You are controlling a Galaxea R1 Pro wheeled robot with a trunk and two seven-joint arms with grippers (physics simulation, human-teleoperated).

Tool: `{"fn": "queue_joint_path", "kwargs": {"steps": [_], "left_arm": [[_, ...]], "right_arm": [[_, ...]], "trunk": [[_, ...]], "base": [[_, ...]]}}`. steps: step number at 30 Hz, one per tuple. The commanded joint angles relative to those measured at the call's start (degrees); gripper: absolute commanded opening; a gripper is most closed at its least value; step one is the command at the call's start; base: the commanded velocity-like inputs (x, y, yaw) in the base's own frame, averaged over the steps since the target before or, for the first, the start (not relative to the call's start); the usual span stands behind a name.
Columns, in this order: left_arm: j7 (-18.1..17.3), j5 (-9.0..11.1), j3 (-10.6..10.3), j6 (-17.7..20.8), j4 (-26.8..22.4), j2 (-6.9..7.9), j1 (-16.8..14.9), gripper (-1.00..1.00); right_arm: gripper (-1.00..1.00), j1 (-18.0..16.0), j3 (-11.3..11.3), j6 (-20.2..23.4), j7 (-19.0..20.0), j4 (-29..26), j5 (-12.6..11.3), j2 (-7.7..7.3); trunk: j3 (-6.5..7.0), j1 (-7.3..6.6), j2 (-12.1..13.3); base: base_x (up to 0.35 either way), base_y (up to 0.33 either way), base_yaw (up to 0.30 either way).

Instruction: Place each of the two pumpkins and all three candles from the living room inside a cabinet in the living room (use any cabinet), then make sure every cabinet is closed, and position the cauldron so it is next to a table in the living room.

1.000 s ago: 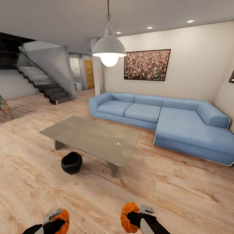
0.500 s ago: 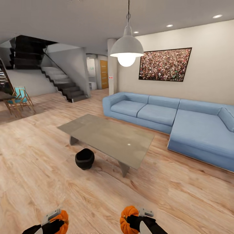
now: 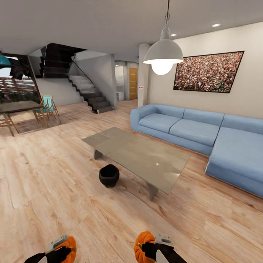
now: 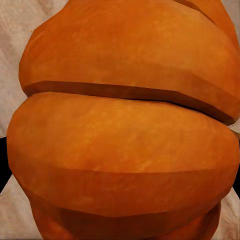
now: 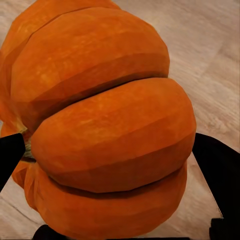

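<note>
Head view first: a low coffee table [image 3: 138, 155] with a smooth, faintly glossy grey-beige slab top on angled legs stands on pale wood-plank floor [image 3: 47, 182]. Just beside the table's near long edge, on the floor, sits the cauldron [image 3: 109, 175], a squat matte-black pot with a wide round mouth; its inside reads only as dark, so what it holds cannot be told. Beyond the table runs a blue upholstered corner sofa [image 3: 204, 137] with soft rounded cushions. Above the table hangs a white dome pendant lamp [image 3: 163, 56], and on the wall behind the sofa a dark-framed speckled picture [image 3: 208, 72]. Far past the table's left end are a dark staircase [image 3: 86, 91] and a dining table with wooden chairs [image 3: 22, 111]. Nearest the camera, well short of the table, the left gripper [image 3: 63, 247] is clamped on one ribbed orange pumpkin [image 3: 69, 246], and the right gripper [image 3: 148, 246] is clamped on the other pumpkin [image 3: 141, 247], both held above the floor.

Left wrist view: the left-hand pumpkin [image 4: 125, 130] looms close, broad matte orange ribs parted by dark creases, with the dark fingers [image 4: 4, 165] pressed at its sides.

Right wrist view: the right-hand pumpkin [image 5: 105, 125] shows the same faceted orange lobes, black fingers [image 5: 217, 175] gripping either flank, plank floor behind.
</note>
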Motion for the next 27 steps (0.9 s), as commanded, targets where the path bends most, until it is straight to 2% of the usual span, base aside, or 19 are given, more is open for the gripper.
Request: {"fn": "queue_joint_path", "kwargs": {"steps": [1,6,12,27], "left_arm": [[0.0,0.02,0.12,0.0,-0.02,0.0,0.01,-1.0],[-0.02,0.02,0.1,0.0,-0.03,-0.01,0.01,-1.0],[-0.12,0.02,0.1,-0.01,0.0,0.0,0.08,-1.0],[-0.07,0.07,0.1,-0.09,0.04,-0.07,0.16,-1.0]], "right_arm": [[-1.0,-0.01,0.82,-0.01,0.09,-0.01,0.05,-0.04],[-1.0,-0.01,2.08,-0.98,0.03,-0.08,0.09,-0.02],[-1.0,-0.01,5.99,-3.72,0.02,0.0,0.06,-0.13],[-1.0,-0.01,6.43,-4.07,0.02,0.07,-0.12,-0.14]], "trunk": [[0.0,0.0,0.0],[-0.03,0.0,0.0],[-0.27,0.0,0.0],[-0.92,0.0,0.0]], "base": [[0.0,0.0,0.281],[0.0,0.0,0.276],[0.0,0.0,0.246],[0.0,0.0,0.249]]}}
